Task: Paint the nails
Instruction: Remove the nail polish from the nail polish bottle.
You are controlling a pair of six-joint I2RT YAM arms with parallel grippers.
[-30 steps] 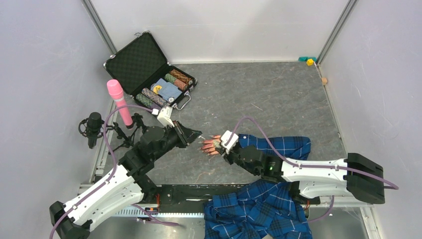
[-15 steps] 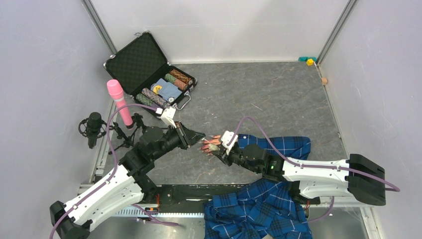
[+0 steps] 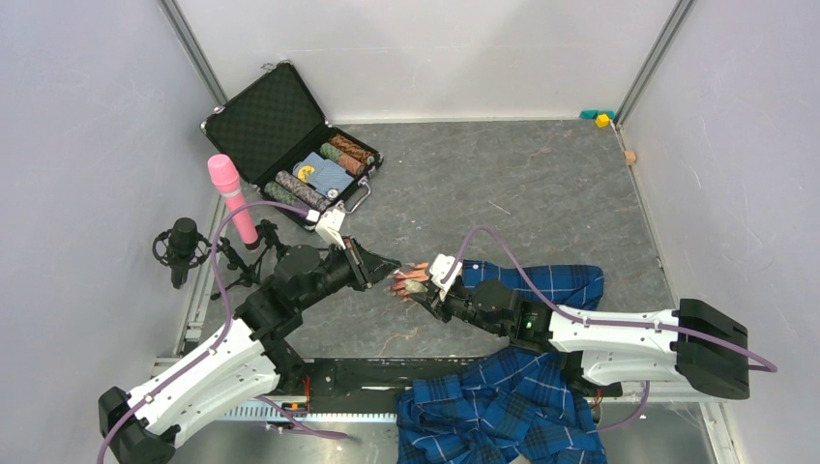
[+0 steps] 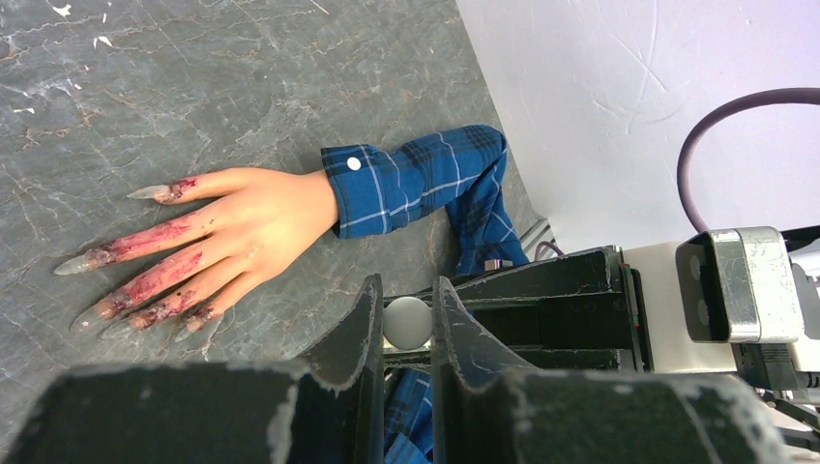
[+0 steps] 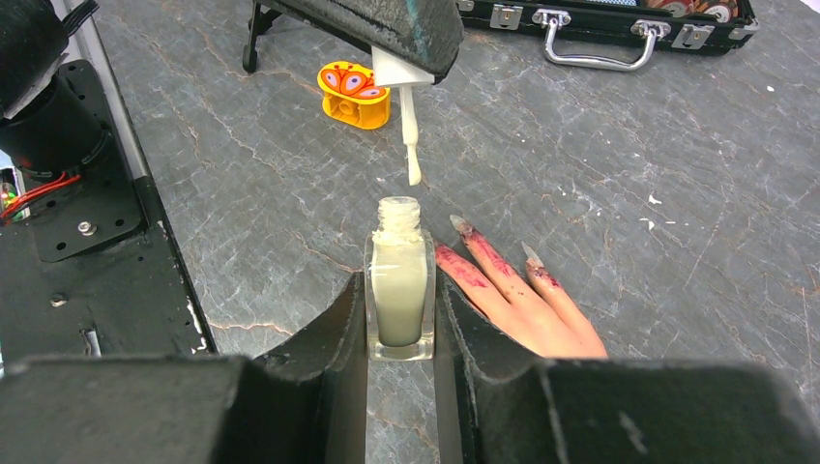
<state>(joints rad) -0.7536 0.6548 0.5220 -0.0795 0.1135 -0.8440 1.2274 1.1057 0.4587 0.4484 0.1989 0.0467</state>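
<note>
**Q:** What's on the grey table [image 3: 541,184]?

**A:** I see the mannequin hand [image 4: 251,227] lying flat, in its plaid sleeve [image 4: 416,184]. My right gripper [image 5: 399,285] clamps the open polish bottle [image 5: 398,261] well above its fingers. My left gripper [image 4: 406,290] pinches the brush [image 5: 410,135] above the bottle's neck.

**Q:** And the nails [image 4: 73,265]?

**A:** Long, greyish, resting on the tabletop.

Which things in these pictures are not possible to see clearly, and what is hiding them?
Top external: the nails are too small to judge their paint.
Left wrist: the left gripper hides the brush; only its cap shows.
Right wrist: the bottle in the right gripper covers part of the mannequin hand.
</note>
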